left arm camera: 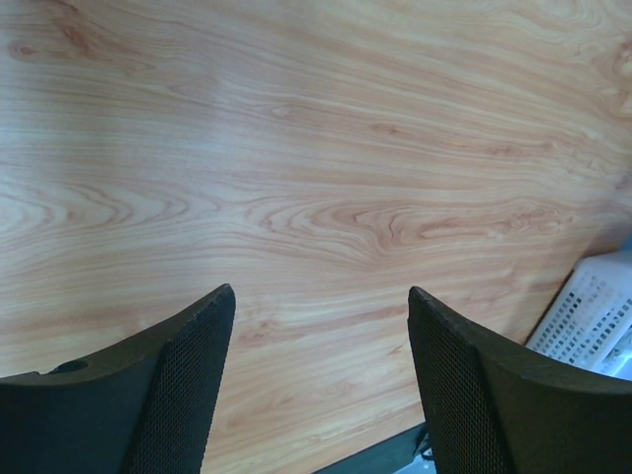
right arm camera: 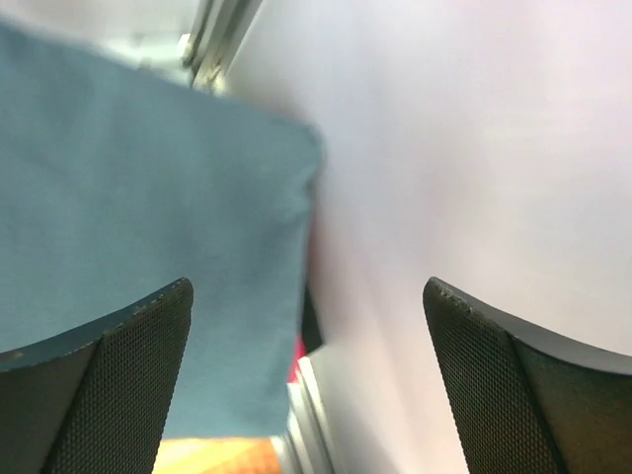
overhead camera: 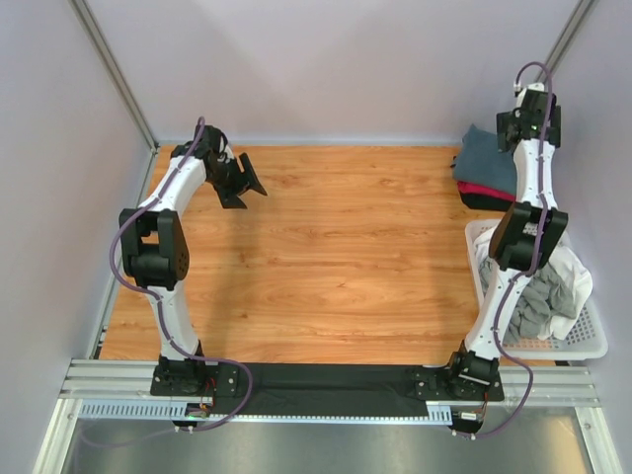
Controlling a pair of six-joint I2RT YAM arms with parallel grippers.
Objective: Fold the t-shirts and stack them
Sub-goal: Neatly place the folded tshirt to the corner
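Right, the wood table (overhead camera: 336, 257) is filling everything below the left gripper (left arm camera: 319, 291). Its fingers are standing wide apart over bare boards, holding nothing. The white lattice basket (overhead camera: 595, 348) is showing just outside that gripper's right-hand finger, w/ a light grey shirt (overhead camera: 538, 301) and a white shirt (overhead camera: 581, 281) spilling out unfolded.

The slate blue-grey shirt (right arm camera: 148, 197) is lying folded beneath one finger of the right gripper (right arm camera: 306, 288), topping a magenta shirt (overhead camera: 482, 189) and a black shirt (overhead camera: 489, 202). The right fingers are spread wide too, pinching nothing. I can't tell how close the pads are sitting to the cloth.

Risks, imo:
- Pulling away low could be snagging the top layer and dragging the stack askew.
- The wall (right arm camera: 474, 148) is sitting beside the other finger, so a sideways swing could be clipping it.
- The basket shirts are looking tangled, so one grab may be lifting both.
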